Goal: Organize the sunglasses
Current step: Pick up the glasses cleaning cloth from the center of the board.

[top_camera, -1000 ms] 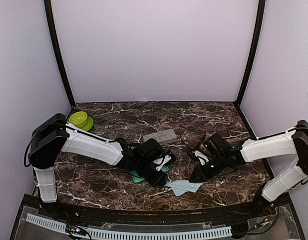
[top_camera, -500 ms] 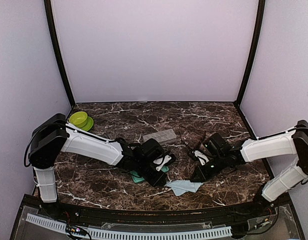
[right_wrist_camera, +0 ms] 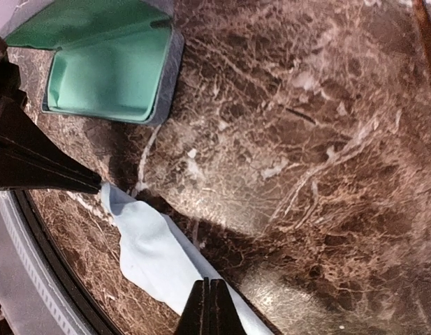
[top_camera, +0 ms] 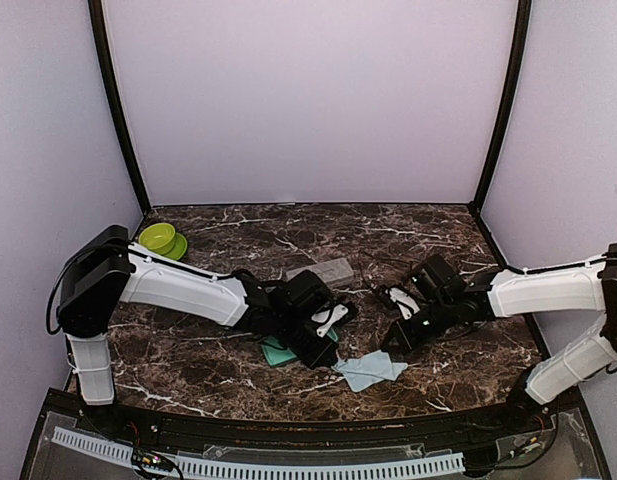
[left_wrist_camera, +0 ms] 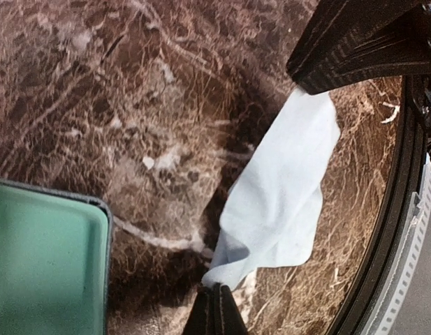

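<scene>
A: What is the left claw (left_wrist_camera: pixel 215 314) doing?
B: It's clenched on a corner of the light blue cloth (left_wrist_camera: pixel 278 188), beside the open green-lined case (left_wrist_camera: pixel 40 265) on the counter (top_camera: pixel 238 225).
A: And the right claw (right_wrist_camera: pixel 208 307)?
B: Pinched tight on the cloth's opposite end.
A: The sunglasses?
B: I can't pick them out against the dark marble.

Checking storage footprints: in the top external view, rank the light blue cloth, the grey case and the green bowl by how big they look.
Largest: light blue cloth.
Then grey case and green bowl, which look too alike to rank.
</scene>
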### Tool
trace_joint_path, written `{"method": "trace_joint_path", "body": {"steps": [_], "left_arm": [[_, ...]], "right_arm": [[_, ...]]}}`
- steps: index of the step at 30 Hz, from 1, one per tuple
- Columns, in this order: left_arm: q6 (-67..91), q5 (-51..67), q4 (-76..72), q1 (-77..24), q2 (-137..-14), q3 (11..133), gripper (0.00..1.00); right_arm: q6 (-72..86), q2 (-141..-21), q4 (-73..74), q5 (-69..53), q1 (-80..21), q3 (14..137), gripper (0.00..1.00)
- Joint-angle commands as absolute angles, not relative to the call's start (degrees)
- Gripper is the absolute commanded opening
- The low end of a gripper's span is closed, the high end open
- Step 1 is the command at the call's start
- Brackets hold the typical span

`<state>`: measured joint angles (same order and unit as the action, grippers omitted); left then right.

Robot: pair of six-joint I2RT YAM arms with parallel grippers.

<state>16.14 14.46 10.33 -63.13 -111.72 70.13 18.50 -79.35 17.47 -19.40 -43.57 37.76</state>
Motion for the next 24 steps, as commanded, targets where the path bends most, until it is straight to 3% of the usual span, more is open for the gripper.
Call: {"method": "trace_joint_path", "body": {"steps": [1, 24], "left_arm": [[13.75, 14.25, 11.79, -62.94, -107.53, 73.98, 0.00], [10.99, 9.29, 13.21, -60.55, -100.65, 80.48, 0.00]], "right_arm": [[16.60, -76.45, 19.89, -16.03, -44.12, 40.97, 0.00], [13.52, -61.68, 27.25, -5.80, -42.89, 50.05, 0.00]]}}
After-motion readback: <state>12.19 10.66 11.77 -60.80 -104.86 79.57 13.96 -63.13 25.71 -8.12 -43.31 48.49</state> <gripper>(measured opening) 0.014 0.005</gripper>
